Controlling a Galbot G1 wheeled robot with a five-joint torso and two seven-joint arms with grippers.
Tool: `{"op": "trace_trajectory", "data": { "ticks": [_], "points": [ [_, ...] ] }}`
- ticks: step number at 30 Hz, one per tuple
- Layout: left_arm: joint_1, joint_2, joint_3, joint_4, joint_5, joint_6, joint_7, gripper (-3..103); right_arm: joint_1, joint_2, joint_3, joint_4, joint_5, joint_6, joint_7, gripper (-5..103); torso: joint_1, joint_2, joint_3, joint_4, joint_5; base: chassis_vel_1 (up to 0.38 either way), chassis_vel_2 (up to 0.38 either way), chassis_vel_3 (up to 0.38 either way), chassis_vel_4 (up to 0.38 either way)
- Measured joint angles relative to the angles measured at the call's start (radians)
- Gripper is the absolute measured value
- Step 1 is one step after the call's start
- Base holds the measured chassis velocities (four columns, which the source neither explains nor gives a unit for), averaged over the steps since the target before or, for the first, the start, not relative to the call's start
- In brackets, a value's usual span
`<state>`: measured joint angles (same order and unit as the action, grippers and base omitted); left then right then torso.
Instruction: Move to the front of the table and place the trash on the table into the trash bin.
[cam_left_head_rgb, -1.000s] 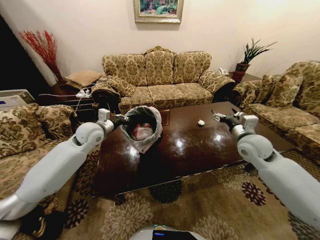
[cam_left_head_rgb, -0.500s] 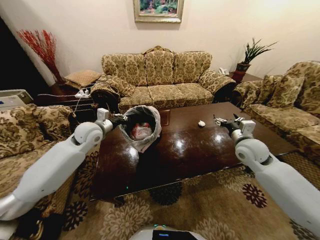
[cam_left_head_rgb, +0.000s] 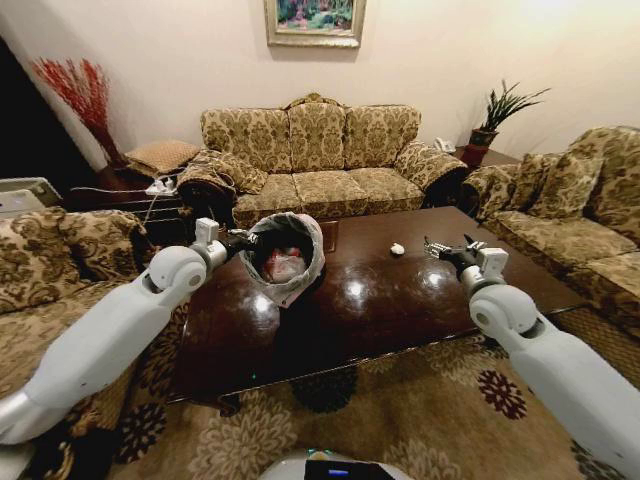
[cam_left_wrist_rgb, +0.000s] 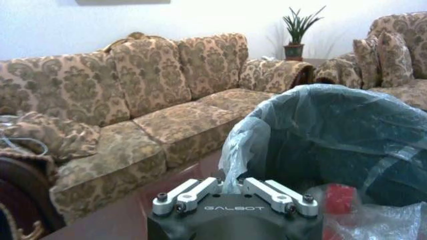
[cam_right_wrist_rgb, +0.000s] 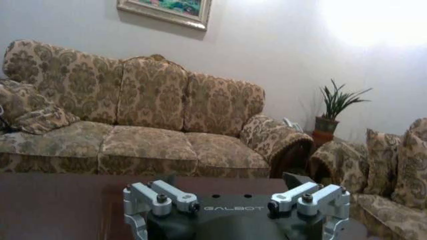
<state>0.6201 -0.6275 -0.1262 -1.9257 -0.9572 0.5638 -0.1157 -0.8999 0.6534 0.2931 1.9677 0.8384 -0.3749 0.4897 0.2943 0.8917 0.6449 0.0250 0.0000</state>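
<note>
Bin (cam_left_head_rgb: 285, 258), round, black, filmy liner, hangs pinched in left gripper (cam_left_head_rgb: 243, 240) over glossy brown worktop (cam_left_head_rgb: 380, 300); right gripper (cam_left_head_rgb: 437, 249), stamped GALBOT, jaws spread, empty, near white wad (cam_left_head_rgb: 397, 249).

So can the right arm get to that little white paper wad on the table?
Probably yes. The right gripper hangs open over the table, close to the wad, with bare tabletop between them and nothing in the way.
</note>
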Motion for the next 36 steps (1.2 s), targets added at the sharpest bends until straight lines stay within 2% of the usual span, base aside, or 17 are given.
{"op": "trace_trajectory", "data": {
  "ticks": [13,19,26,27,28,29,31,33,36],
  "points": [
    [0.021,-0.005,-0.006,-0.032,-0.001,0.001,-0.026,3,-0.038,0.002,0.017,0.019,-0.019,0.004,0.005,100,0.000,0.000,0.000,-0.0004,0.0001,-0.296,-0.298,0.286,0.284],
    [0.025,-0.013,-0.004,-0.040,-0.022,0.000,-0.081,3,-0.063,0.003,0.036,0.028,-0.043,0.022,0.006,100,0.000,0.000,0.000,-0.0010,0.0007,-0.268,-0.294,0.271,0.295],
    [0.033,-0.012,-0.006,-0.051,-0.024,0.005,-0.109,3,-0.087,0.007,0.059,0.039,-0.053,0.025,0.004,100,0.000,0.000,0.000,-0.0013,0.0009,-0.063,-0.078,0.062,0.036],
    [0.035,-0.012,-0.007,-0.052,-0.025,0.005,-0.114,3,-0.091,0.007,0.063,0.041,-0.054,0.025,0.004,100,0.000,0.000,0.000,-0.0010,-0.0007,0.058,0.039,-0.002,-0.017],
    [0.037,-0.011,-0.008,-0.053,-0.025,0.007,-0.119,3,-0.097,0.009,0.068,0.045,-0.056,0.025,0.004,100,0.000,0.000,0.000,0.0005,-0.0026,0.129,0.101,0.002,0.029],
    [0.037,-0.011,-0.008,-0.053,-0.025,0.007,-0.119,3,-0.097,0.009,0.068,0.045,-0.056,0.025,0.004,100,0.000,0.000,0.000,0.0005,-0.0026,0.129,0.101,0.002,0.029],
    [0.040,-0.011,-0.008,-0.053,-0.025,0.007,-0.124,3,-0.105,0.012,0.072,0.054,-0.056,0.017,0.010,100,0.000,0.000,0.000,0.0016,0.0000,0.134,0.123,0.016,0.025],
    [0.040,-0.012,-0.008,-0.054,-0.025,0.008,-0.126,3,-0.108,0.013,0.075,0.058,-0.055,0.012,0.014,100,0.000,0.000,0.000,0.0015,-0.0001,0.100,0.114,0.030,0.050],
    [0.042,-0.016,-0.003,-0.054,-0.025,0.008,-0.132,3,-0.118,0.015,0.086,0.064,-0.055,0.006,0.020,100,0.000,0.000,0.000,0.0000,-0.0003,0.052,0.039,0.060,0.055]
  ]
}}
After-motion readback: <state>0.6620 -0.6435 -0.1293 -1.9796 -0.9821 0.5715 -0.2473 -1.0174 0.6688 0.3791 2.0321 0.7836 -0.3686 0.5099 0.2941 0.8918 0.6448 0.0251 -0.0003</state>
